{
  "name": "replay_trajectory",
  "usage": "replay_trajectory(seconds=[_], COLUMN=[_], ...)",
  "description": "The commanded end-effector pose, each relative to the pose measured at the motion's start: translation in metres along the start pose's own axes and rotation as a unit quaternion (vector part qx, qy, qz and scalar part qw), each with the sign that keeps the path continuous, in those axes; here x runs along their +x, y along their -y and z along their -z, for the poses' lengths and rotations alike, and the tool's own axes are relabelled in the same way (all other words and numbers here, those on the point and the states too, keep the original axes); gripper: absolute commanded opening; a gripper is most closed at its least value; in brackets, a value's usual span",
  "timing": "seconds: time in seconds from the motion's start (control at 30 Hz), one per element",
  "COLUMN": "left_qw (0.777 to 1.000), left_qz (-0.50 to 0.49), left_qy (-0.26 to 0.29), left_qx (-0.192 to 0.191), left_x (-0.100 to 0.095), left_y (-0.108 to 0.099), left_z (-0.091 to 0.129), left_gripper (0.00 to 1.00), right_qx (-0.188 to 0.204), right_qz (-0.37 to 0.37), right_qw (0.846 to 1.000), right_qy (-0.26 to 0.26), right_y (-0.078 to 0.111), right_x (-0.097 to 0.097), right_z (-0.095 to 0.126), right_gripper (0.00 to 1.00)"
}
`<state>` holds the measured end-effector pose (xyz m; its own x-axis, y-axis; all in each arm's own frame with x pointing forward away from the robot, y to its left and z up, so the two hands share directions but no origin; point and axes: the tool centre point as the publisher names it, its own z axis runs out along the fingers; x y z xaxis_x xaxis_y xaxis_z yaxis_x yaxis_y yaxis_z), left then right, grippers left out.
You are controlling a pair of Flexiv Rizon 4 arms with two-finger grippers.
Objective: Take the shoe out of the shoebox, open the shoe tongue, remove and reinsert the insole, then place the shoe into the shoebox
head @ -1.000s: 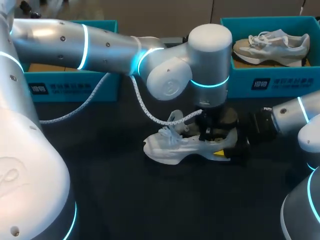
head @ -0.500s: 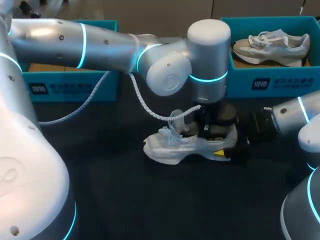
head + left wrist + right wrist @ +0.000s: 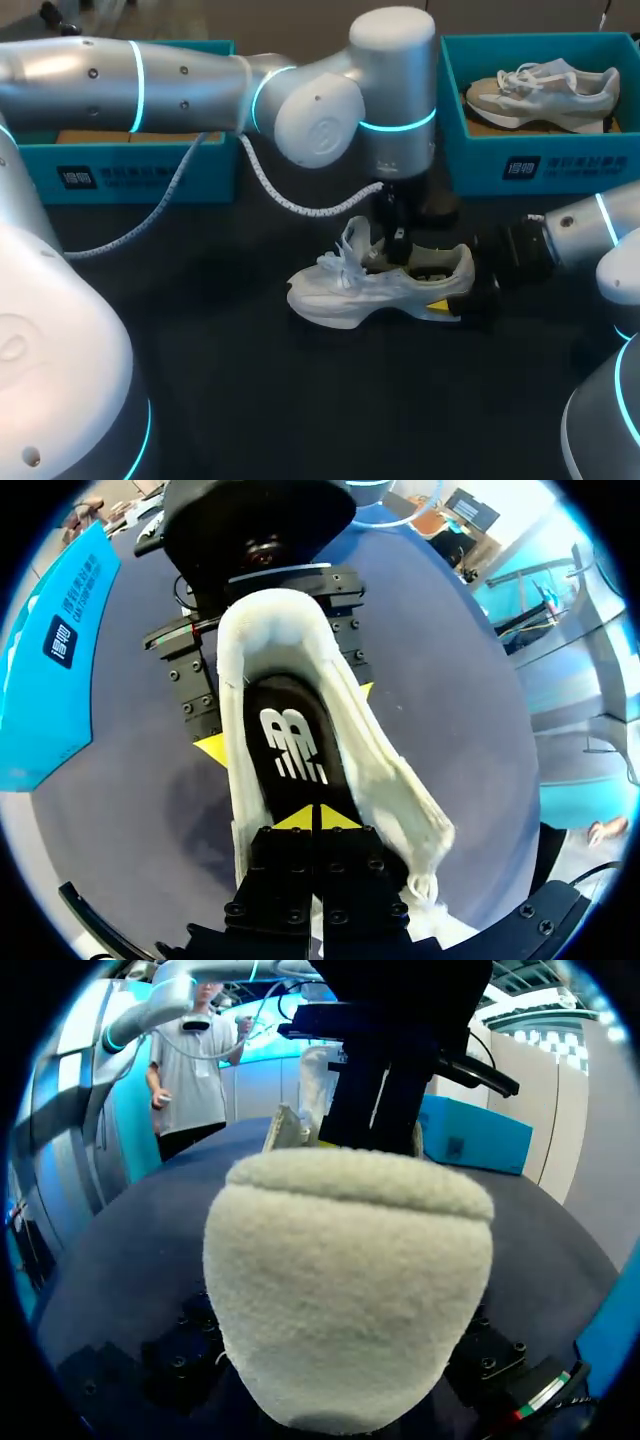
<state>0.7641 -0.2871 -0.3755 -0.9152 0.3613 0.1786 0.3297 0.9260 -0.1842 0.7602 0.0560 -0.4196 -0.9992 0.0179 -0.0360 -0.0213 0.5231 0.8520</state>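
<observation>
A white shoe (image 3: 360, 288) lies on its sole on the dark table, toe to the left. My right gripper (image 3: 455, 290) is shut on its heel, a finger on each side; in the right wrist view the fuzzy heel (image 3: 350, 1290) fills the space between the fingers. My left gripper (image 3: 398, 243) hangs just above the shoe's opening. In the left wrist view that left gripper (image 3: 318, 817) is shut, its yellow tips together over the black insole (image 3: 290, 750), which lies flat inside the shoe. Nothing shows between the tips.
A teal shoebox (image 3: 540, 165) at the back right holds another pale shoe (image 3: 545, 90). A second teal box (image 3: 150, 175) stands at the back left. My left arm's white cable (image 3: 290, 205) droops over the table behind the shoe.
My left arm has lifted and drawn back to the left, raising its gripper out of the shoe's opening. The right arm and the shoe have stayed put.
</observation>
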Motion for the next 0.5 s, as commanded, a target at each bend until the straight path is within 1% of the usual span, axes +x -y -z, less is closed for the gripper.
replay_trajectory(seconds=[0.03, 0.13, 0.17, 0.2, 0.23, 0.3, 0.5], left_qw=[1.000, 0.999, 0.999, 0.999, 0.999, 0.999, 0.998], left_qz=[-0.012, -0.020, -0.021, -0.024, -0.026, -0.030, -0.041], left_qy=[-0.014, -0.026, -0.027, -0.030, -0.030, -0.033, -0.028], left_qx=[0.010, 0.018, 0.018, 0.020, 0.021, 0.022, 0.025], left_x=[-0.001, -0.001, -0.001, -0.002, -0.001, -0.001, 0.000], left_y=[-0.005, 0.000, 0.002, 0.004, 0.006, 0.010, 0.025], left_z=[0.002, -0.001, -0.002, -0.004, -0.005, -0.006, -0.010], left_gripper=[0.00, 0.00, 0.11, 0.35, 0.36, 0.33, 0.34], right_qx=[0.002, 0.002, 0.002, 0.002, 0.002, 0.002, 0.002], right_qz=[0.000, 0.000, 0.000, 0.000, 0.000, 0.000, 0.000], right_qw=[1.000, 1.000, 1.000, 1.000, 1.000, 1.000, 1.000], right_qy=[0.000, 0.000, 0.000, 0.000, 0.000, 0.000, 0.000], right_y=[0.002, 0.002, 0.002, 0.002, 0.002, 0.002, 0.002], right_x=[0.002, 0.002, 0.002, 0.002, 0.002, 0.002, 0.002], right_z=[-0.006, -0.006, -0.006, -0.006, -0.006, -0.006, -0.006], right_gripper=[0.00, 0.00, 0.00, 0.00, 0.00, 0.00, 0.00])
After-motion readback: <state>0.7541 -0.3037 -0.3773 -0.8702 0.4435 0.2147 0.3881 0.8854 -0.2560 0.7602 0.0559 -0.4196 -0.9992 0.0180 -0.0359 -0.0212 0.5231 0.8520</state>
